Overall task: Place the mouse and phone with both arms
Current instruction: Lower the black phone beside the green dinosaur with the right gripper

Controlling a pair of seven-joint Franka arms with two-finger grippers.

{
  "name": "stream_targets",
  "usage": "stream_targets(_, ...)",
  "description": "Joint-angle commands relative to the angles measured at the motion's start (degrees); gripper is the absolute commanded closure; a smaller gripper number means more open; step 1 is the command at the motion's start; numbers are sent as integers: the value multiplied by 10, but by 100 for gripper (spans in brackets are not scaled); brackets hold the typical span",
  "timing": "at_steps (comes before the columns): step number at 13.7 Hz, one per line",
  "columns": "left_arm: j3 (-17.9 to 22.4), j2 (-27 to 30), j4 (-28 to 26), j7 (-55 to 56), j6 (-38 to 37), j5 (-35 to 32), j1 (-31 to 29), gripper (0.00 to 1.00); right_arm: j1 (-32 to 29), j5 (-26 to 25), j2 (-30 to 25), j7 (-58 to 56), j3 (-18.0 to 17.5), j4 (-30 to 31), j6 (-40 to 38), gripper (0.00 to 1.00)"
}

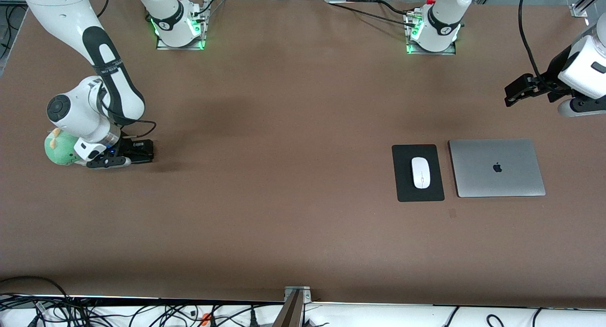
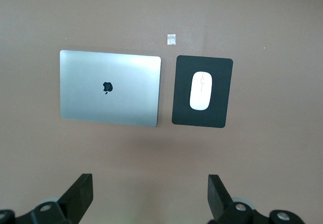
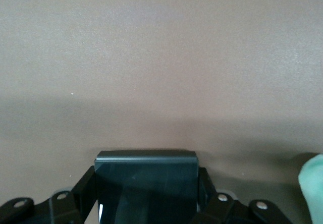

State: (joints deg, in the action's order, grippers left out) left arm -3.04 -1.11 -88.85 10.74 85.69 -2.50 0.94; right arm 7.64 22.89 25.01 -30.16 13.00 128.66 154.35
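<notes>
The right gripper [image 1: 135,153] sits low at the right arm's end of the bench [image 1: 284,199], clamped on the phone [image 3: 146,183], half hidden, beside a green plush toy [image 1: 59,149]. The left gripper [image 2: 149,196] hangs spread, empty. The mouse [image 1: 420,172] lies on a black pad [image 1: 402,185] beside a laptop [image 1: 497,168].

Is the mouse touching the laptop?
Apart. The left wrist view shows the mouse on the black pad, with bare pad between it and the laptop.
</notes>
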Motion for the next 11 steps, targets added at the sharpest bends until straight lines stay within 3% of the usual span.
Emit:
stream_targets(1, 6, 11, -10, -11, 6, 13, 5, 0, -3, 15, 1, -16, -6, -16, -1, 0)
stream_targets(8, 6, 10, -11, -10, 4, 14, 6, 0, 0, 15, -49, -5, 2, -46, -119, 0)
stream_targets(11, 6, 11, -11, -10, 4, 14, 6, 0, 4, -17, -95, 64, 4, -65, -202, 0)
